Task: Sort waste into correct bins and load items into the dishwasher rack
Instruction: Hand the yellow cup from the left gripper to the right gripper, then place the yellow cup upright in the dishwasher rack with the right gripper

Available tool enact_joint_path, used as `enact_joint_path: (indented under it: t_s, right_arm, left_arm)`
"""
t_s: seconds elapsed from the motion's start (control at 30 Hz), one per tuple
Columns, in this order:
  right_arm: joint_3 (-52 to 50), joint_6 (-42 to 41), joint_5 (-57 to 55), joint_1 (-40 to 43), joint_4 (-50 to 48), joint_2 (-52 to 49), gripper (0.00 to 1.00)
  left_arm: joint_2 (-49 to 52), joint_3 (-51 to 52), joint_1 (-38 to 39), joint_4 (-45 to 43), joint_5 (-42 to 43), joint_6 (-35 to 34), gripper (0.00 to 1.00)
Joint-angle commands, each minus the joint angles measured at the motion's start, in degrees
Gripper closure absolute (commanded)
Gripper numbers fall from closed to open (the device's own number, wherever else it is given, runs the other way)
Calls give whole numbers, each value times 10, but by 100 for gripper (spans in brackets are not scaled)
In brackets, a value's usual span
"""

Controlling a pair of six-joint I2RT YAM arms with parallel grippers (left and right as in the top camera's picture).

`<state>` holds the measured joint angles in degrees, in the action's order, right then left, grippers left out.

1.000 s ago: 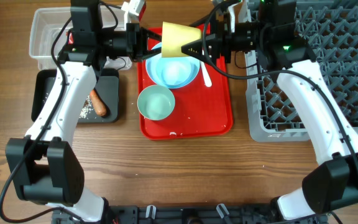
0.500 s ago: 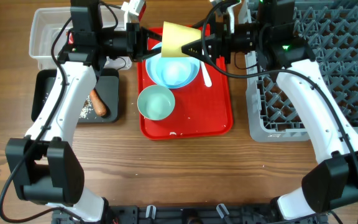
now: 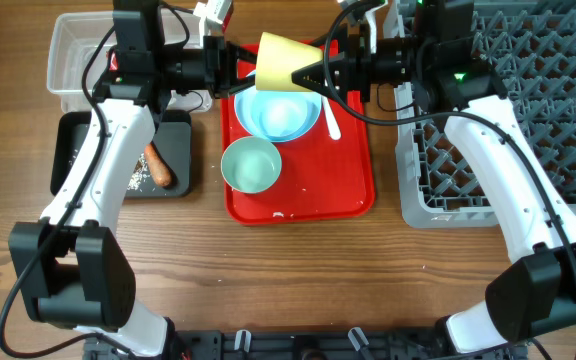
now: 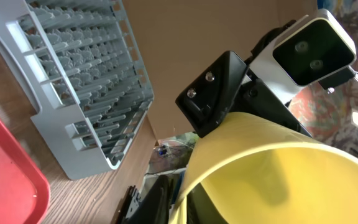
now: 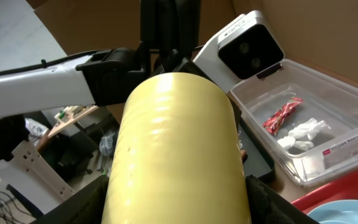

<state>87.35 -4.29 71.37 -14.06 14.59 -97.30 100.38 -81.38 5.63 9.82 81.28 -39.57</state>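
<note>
The dishwasher rack [image 3: 528, 130] stands at 3 o'clock of the red tray [image 3: 313, 195]. Above the tray's 12 o'clock edge both arms meet, apparently for a handover toward the rack. The right gripper [image 3: 313, 70] clasps the small yellow cup [image 3: 283, 62] from 3 o'clock. The left gripper [image 3: 240, 68] sits at its rim at 9 o'clock, and I cannot tell whether it grips
</note>
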Motion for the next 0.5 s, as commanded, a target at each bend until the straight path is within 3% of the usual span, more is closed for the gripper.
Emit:
enact_joint_path:
  t_s: [0.0, 0.23, 0.37, 0.47]
  right_arm:
    - [-7, -5, 0, 15, 1, -7, 51]
    - [-7, -17, -21, 89, 51, -7, 52]
    - [-7, -17, -90, 140, 132, -6, 52]
    - [3, -17, -196, 181, 250, 11, 52]
  left_arm:
    - [-8, -4, 0, -2, -10, 1, 89]
    - [-8, -4, 0, -2, -18, 1, 88]
    - [-8, -4, 0, -2, -35, 1, 86]
    - [-8, -4, 0, 3, -64, 24, 84]
